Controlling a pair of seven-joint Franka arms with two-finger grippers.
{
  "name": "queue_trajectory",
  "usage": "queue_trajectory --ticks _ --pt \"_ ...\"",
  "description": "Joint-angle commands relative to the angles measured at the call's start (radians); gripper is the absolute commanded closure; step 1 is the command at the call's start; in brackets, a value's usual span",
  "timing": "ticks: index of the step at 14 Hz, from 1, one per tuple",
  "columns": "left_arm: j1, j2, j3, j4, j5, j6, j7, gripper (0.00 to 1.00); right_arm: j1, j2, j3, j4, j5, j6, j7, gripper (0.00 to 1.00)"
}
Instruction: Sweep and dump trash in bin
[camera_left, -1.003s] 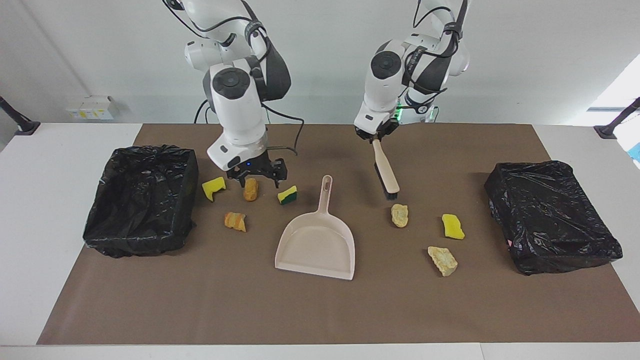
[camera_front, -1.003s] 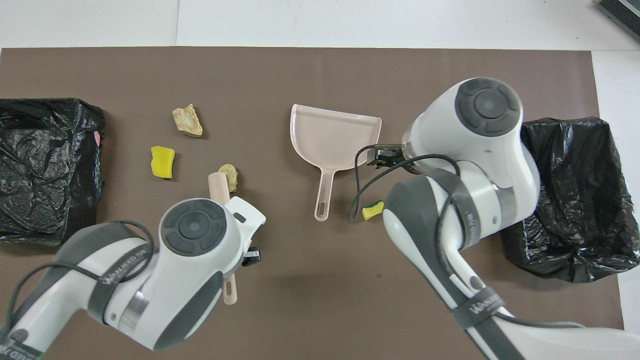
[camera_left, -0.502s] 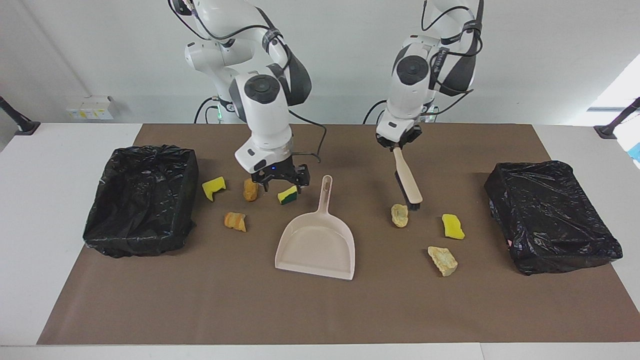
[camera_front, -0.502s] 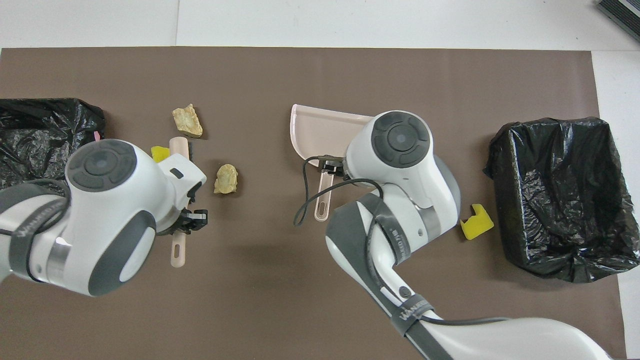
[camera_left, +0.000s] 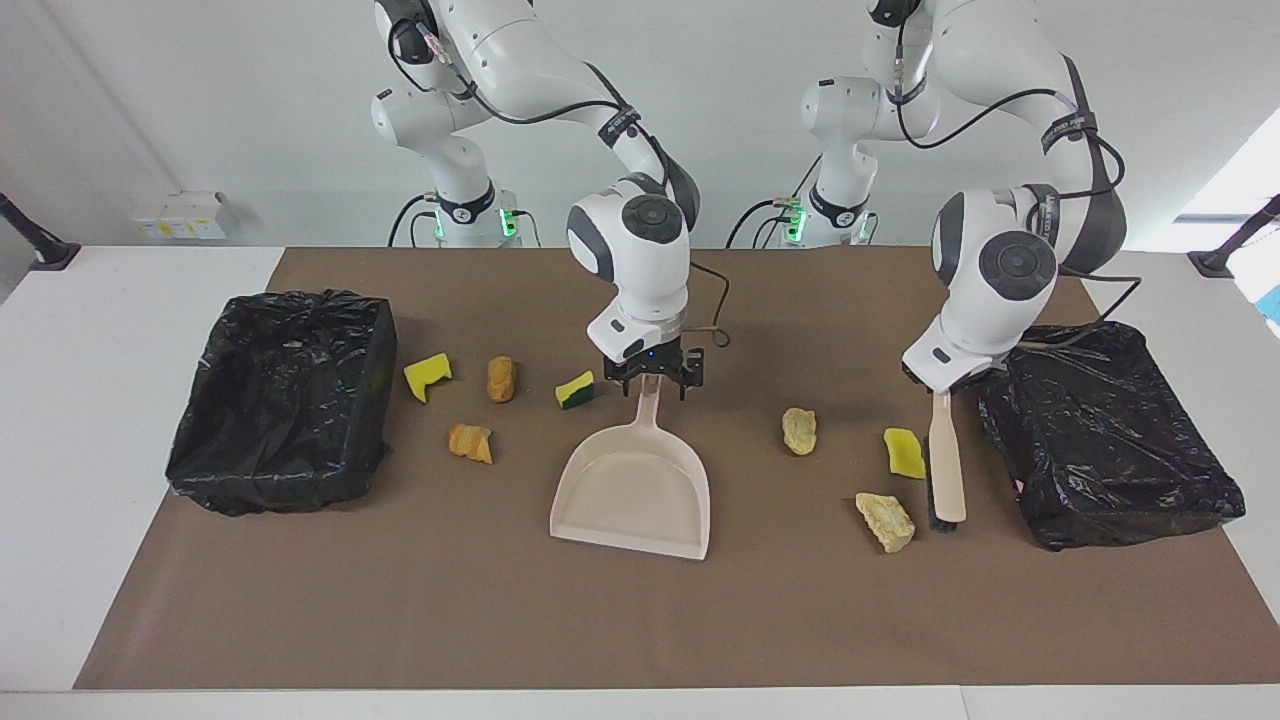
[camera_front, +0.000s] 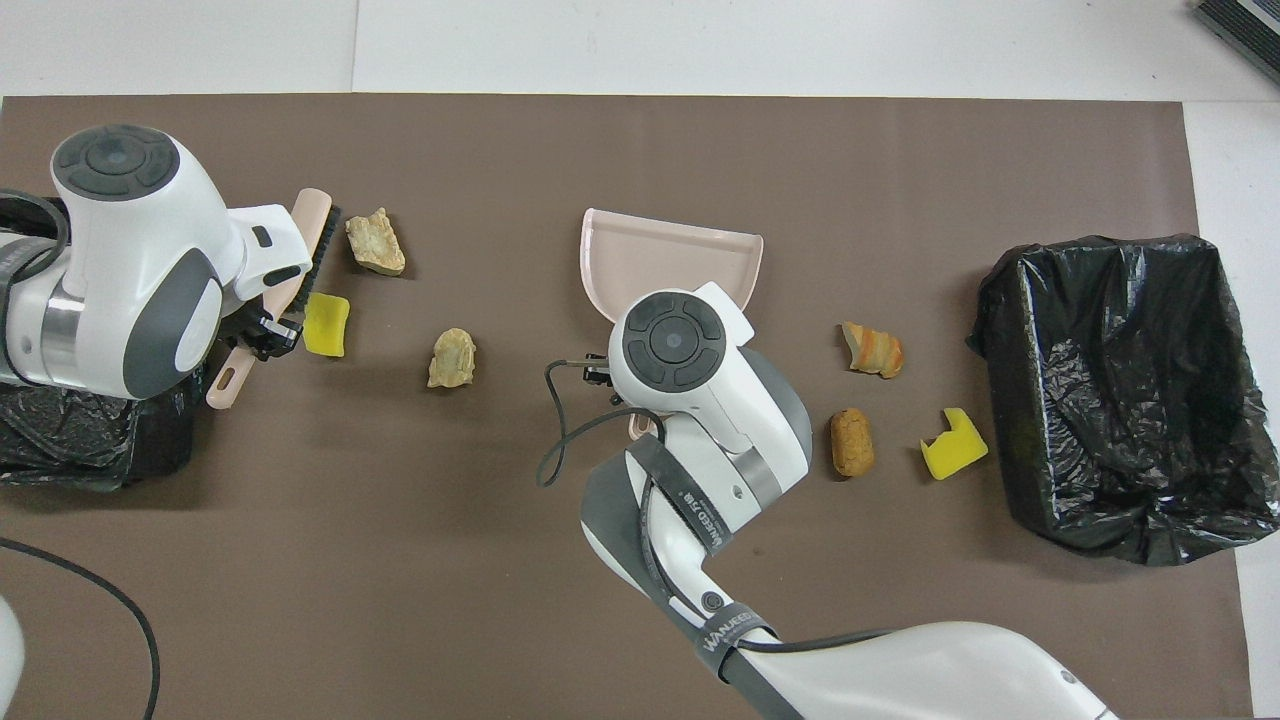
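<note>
The beige dustpan (camera_left: 632, 490) lies flat mid-table, handle toward the robots. My right gripper (camera_left: 655, 378) is open, its fingers astride the handle's end. My left gripper (camera_left: 938, 388) is shut on the handle of the beige brush (camera_left: 946, 470), whose bristles point down beside a yellow sponge bit (camera_left: 905, 452) and a beige chunk (camera_left: 885, 520). A tan chunk (camera_left: 799, 430) lies between these and the dustpan. Toward the right arm's end lie a yellow-and-green sponge (camera_left: 575, 390), an orange-brown chunk (camera_left: 500, 378), a yellow sponge bit (camera_left: 427, 375) and a striped orange chunk (camera_left: 470, 441).
A bin lined with a black bag (camera_left: 280, 400) stands at the right arm's end of the brown mat. A second black-bagged bin (camera_left: 1105, 430) stands at the left arm's end, close beside the brush. In the overhead view the right arm hides the yellow-and-green sponge.
My left arm carried the brush from beside the tan chunk toward the left arm's end, next to the bin. My right gripper moved from over the orange-brown chunk to the dustpan handle.
</note>
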Motion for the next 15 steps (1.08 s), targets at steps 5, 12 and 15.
queue_trajectory --ticks 5,12,15 --pt "-0.001 -0.068 -0.022 -0.153 -0.109 0.059 0.005 1.00 -0.004 -0.056 0.005 -0.025 -0.040 -0.072 -0.114 1.00" --pt "-0.100 -0.226 -0.024 -0.177 -0.269 -0.165 -0.141 1.00 -0.020 -0.151 0.007 -0.028 -0.020 -0.217 -0.615 1.00" --pt "-0.019 -0.257 -0.010 -0.135 -0.351 -0.174 -0.342 1.00 -0.038 -0.158 0.007 -0.034 -0.023 -0.253 -0.928 1.00"
